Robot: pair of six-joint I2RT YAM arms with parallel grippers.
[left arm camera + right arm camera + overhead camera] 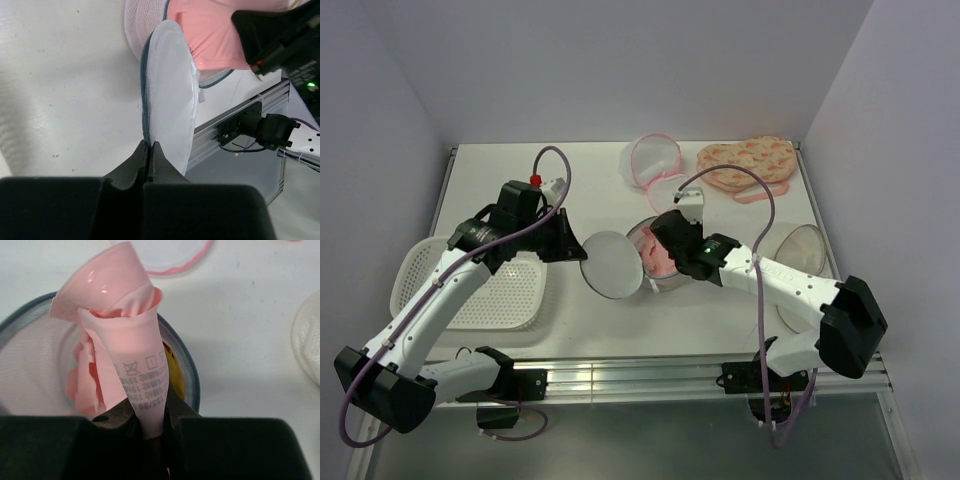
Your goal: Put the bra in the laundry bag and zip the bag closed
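Left gripper (150, 150) is pressed shut on the grey rim (144, 90) of the bag (612, 264), holding one dome up at the middle of the table (700, 320). I have the right gripper (150, 427) pinching the bra (120, 340). Its long axis points to twelve o'clock over the open dome, at three o'clock from the lid.

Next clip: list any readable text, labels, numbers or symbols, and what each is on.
"155/80": printed on the bra, which is pinched in the right gripper; only partly legible.
Care symbols beside it: a crossed-out triangle and a square.
Other print rows on the bra: too small to read.
On the laundry bag: none visible.
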